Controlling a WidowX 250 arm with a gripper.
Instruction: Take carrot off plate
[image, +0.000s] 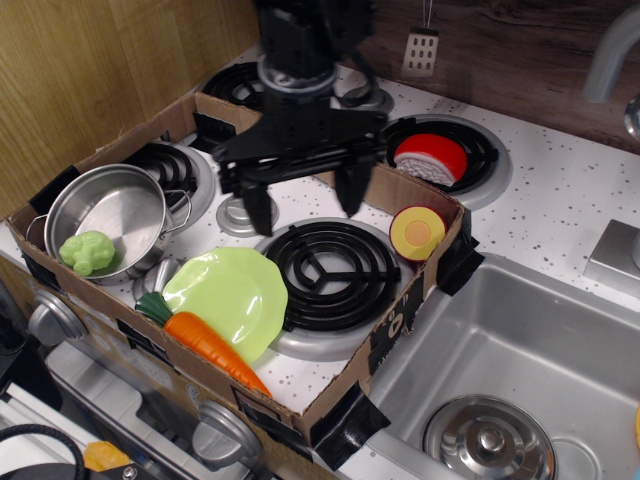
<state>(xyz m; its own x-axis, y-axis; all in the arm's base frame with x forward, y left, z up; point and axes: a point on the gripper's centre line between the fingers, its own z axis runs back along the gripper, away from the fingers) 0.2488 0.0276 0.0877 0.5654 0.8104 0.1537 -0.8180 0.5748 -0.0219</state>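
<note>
Below my jaws (300, 196), the carrot (205, 343) lies across the plate (231, 292); broccoli (88, 251) sits in the pot (108, 214). My jaws are spread wide, empty.

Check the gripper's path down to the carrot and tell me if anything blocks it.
Nothing visible does. The open gripper hangs above the stove; the carrot lies exposed on the plate's near edge, beside the cardboard wall.

Speckled white stove counter (560, 190) with black coil burners. At 9 o'clock, shiny steel pot (105, 215); at 7 o'clock, lime-green wavy-rimmed plastic plate (235, 290), touching the big front burner (325, 270); at 3 o'clock, round halved maroon-and-yellow toy (417, 232). All ringed by low cardboard wall (300, 150).
</note>
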